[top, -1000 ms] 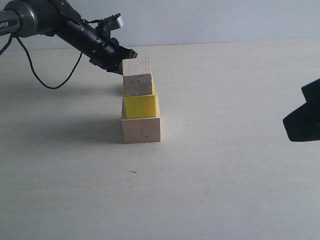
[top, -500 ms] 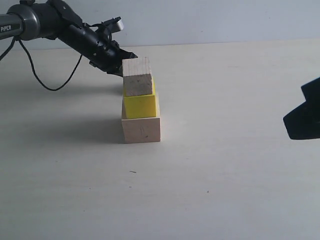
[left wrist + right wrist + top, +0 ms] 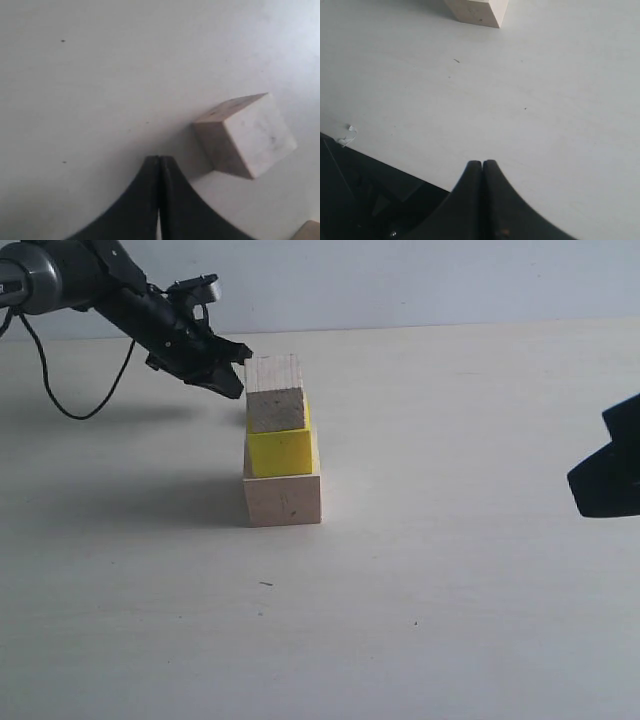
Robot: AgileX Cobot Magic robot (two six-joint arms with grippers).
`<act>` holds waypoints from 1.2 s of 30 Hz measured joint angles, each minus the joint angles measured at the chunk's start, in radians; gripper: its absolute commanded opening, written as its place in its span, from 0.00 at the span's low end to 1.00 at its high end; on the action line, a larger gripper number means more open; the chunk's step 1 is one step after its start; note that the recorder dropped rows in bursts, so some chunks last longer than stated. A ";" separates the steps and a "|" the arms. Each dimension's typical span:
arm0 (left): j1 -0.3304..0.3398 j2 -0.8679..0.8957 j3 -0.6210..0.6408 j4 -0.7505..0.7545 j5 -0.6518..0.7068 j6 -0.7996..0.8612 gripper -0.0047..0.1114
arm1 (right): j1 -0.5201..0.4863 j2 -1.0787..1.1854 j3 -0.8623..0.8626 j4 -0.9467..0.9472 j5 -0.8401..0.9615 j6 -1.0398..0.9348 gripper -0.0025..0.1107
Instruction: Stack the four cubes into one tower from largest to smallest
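Pale tabletop [image 3: 450, 620], three cubes up: big wood base [image 3: 283, 498], yellow cube [image 3: 281, 451], smaller wood cube [image 3: 275, 400] on top. Your left gripper [image 3: 236, 382] has just moved away from the tower, low over the table, jaws pressed shut, empty, touching nothing. That placement looks finished; one loose pale cube [image 3: 245, 135] waits on the table beyond your fingertips.

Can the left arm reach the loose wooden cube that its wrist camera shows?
Probably yes. The cube lies alone on the table, ahead of the left gripper, with nothing between them. The jaws are shut, so they must open first.
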 measured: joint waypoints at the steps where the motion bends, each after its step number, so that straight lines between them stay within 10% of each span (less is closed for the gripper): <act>1: 0.008 -0.007 0.000 0.003 0.000 -0.005 0.04 | 0.000 0.000 0.000 0.000 0.000 0.000 0.02; 15: 0.000 -0.055 0.000 -0.281 0.040 0.261 0.04 | 0.000 0.000 0.000 0.000 0.000 0.000 0.02; 36: -0.049 0.015 0.000 -0.326 0.060 0.361 0.04 | 0.000 0.000 0.000 -0.002 -0.002 0.000 0.02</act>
